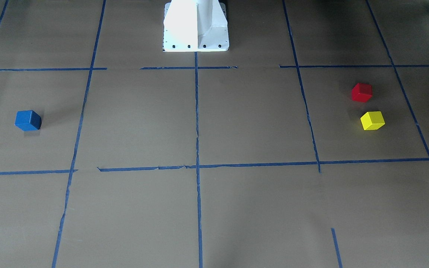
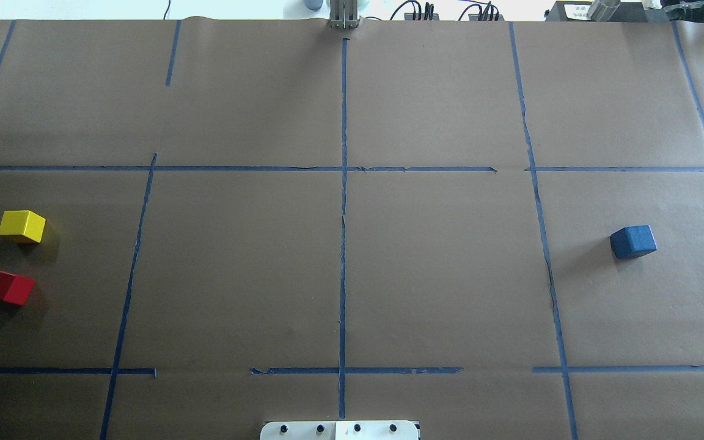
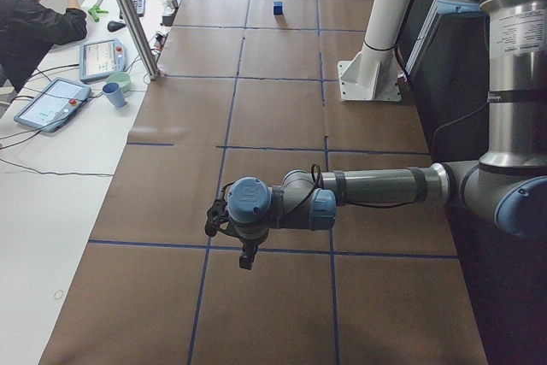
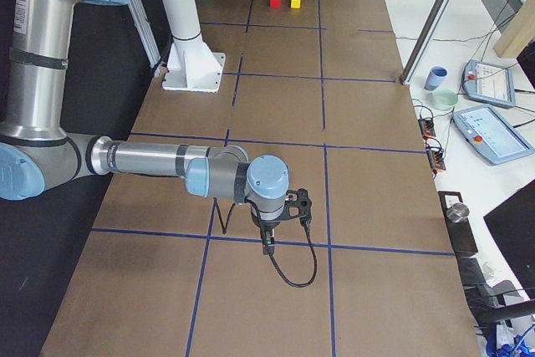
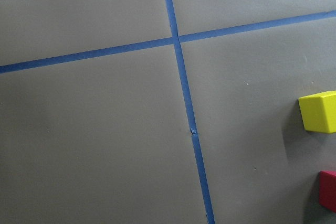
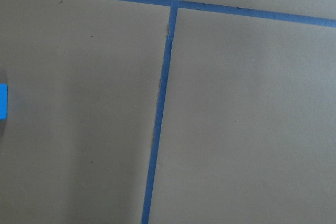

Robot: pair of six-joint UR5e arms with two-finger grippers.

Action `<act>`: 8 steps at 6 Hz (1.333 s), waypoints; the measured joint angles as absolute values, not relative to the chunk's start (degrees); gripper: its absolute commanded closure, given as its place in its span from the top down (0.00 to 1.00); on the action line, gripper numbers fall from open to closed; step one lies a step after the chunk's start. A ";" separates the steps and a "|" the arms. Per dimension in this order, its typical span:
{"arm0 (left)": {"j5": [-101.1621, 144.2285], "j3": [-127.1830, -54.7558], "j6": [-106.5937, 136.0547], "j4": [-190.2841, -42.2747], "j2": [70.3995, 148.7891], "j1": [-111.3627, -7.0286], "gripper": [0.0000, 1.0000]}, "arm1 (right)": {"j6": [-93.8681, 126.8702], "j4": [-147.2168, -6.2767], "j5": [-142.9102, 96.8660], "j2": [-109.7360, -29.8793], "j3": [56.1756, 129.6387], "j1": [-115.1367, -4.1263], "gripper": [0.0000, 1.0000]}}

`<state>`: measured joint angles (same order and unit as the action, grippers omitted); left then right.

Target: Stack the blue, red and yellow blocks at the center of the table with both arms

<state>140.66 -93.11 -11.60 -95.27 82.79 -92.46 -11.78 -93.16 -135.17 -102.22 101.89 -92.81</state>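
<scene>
— Claws first. The left claw [image 3: 247, 256] hangs below the near arm's wrist in the left side view, high over the bench [image 2: 236, 275], and no other camera catches it. Fingers apart or together? I cannot tell.

— Same story on the other side. The right claw [image 4: 267, 240] shows only in the right side view, under a wrist held out level above the brown paper. Apart or together, I cannot tell that either.

— Out from the left wrist, then. Its camera looks straight down on a crossing of blue tape lines [image 5: 181, 77]. The yellow block [image 5: 317, 111] is at the right edge and the red block [image 5: 328, 190] is just peeking in below it.

— And the right wrist camera gets a sliver of the blue block [image 6: 2, 100] at its left edge, near another tape crossing.

— Wider now. From overhead, yellow and red sit near each other on the robot's left side of the bench, apart, not touching. Red is the closer one to the robot.

— Blue sits alone on the robot's right side, well apart from that pair. All three rest on the paper, each on its own, none on top of another.

— The white base [image 2: 340, 430] stands at the middle of the robot's edge, on the centre tape line.

— And beside the bench, in the left side view, an operator [image 3: 30, 19] sits with a hand on his head, two tablets [image 3: 51, 102] near him.
</scene>
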 measured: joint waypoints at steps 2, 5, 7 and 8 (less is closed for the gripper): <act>140.65 -93.10 -11.67 -95.39 82.79 -92.46 1.00 | -11.77 -93.21 -135.23 -102.16 101.88 -92.81 1.00; 140.71 -93.16 -11.69 -95.60 82.73 -92.38 1.00 | -10.00 -86.99 -136.29 -101.44 102.32 -89.40 1.00; 140.71 -93.16 -11.69 -95.65 82.71 -92.37 1.00 | -0.59 -78.66 -137.16 -100.54 102.81 -83.44 1.00; 140.71 -93.17 -11.72 -95.69 82.71 -92.37 1.00 | 3.47 -74.03 -137.22 -100.42 103.34 -80.23 1.00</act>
